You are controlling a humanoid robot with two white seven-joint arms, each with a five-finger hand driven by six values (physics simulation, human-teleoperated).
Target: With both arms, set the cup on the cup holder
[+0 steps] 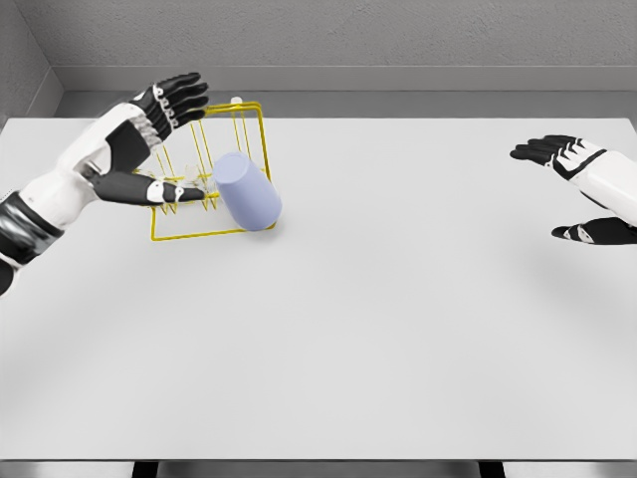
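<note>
Over on our left, our left hand (164, 139) hangs above the back part of the yellow wire cup holder (207, 175), fingers (184, 100) spread and gripping nothing, thumb reaching forward low along the rack's near side. Just past that thumb tip we see the lavender cup (247, 191), tipped over and leaning on the holder's right front corner, its closed end turned toward us. We can't tell whether the thumb actually touches the cup; they look very close. The holder sits on the white table (378, 339), its thin upright pegs showing between our fingers and thumb. Sweeping right across a long bare stretch of tabletop, we reach our right hand (577, 189) at the far edge, well apart from cup and holder, palm facing inward, fingers extended and relaxed, holding nothing.
</note>
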